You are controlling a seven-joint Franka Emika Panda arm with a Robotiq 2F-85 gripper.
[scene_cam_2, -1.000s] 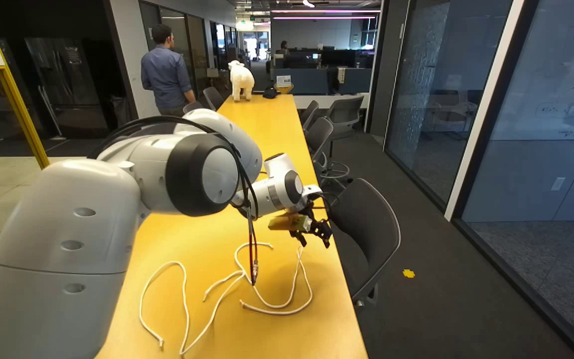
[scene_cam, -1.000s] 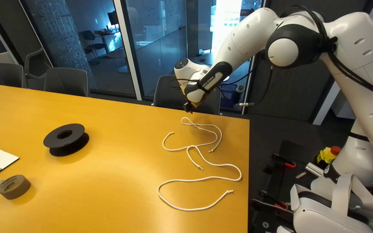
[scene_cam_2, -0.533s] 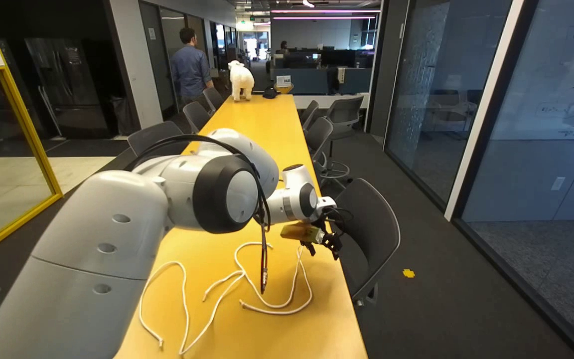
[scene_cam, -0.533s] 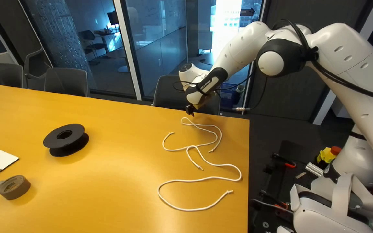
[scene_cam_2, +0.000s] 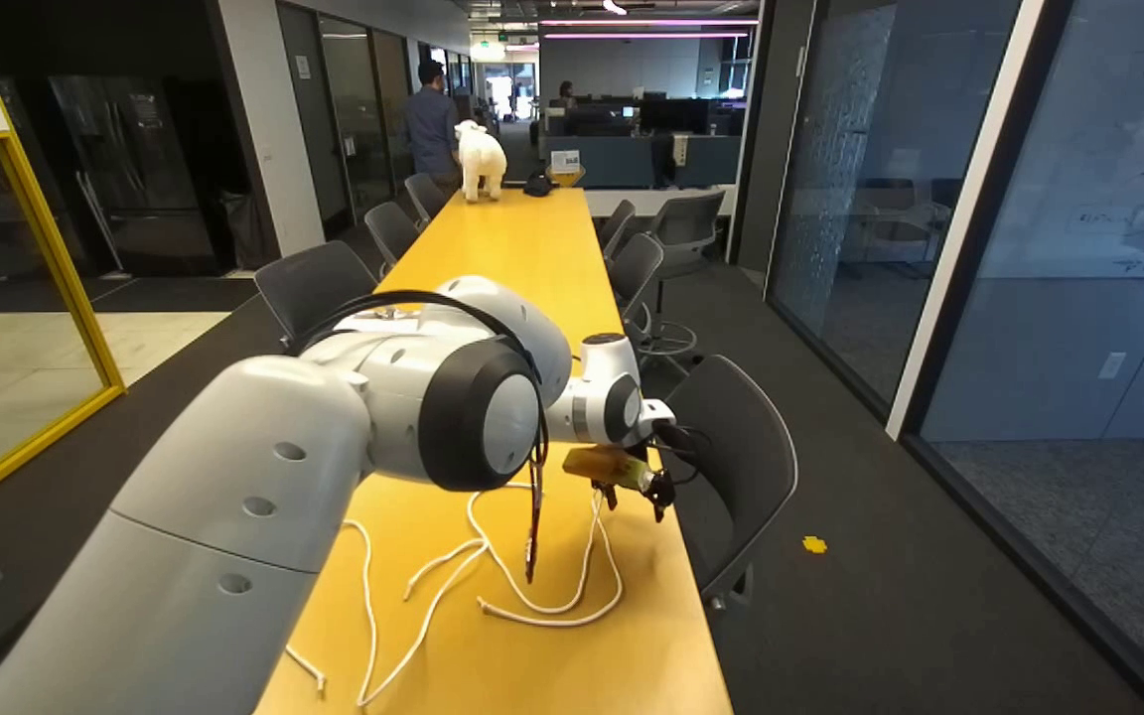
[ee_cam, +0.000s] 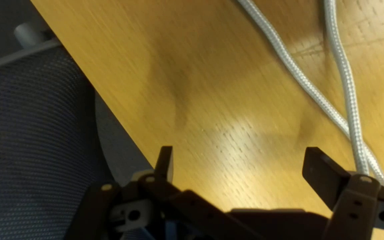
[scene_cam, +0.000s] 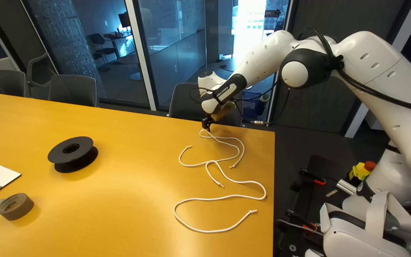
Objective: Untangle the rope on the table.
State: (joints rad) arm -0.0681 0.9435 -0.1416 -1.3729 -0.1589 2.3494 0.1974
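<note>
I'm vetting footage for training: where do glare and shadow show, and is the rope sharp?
Wrist view: glare and soft shadows on the table, weave clear on the rope; in an exterior view: window mostly washed out, sheen on the table.

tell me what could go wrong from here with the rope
The open gripper has bare table between its jaws, the rope off to one side, so closing now would probably miss. The rope crosses itself beside one jaw, so a grab there might catch both strands. The chair by the table's edge could get bumped.
</note>
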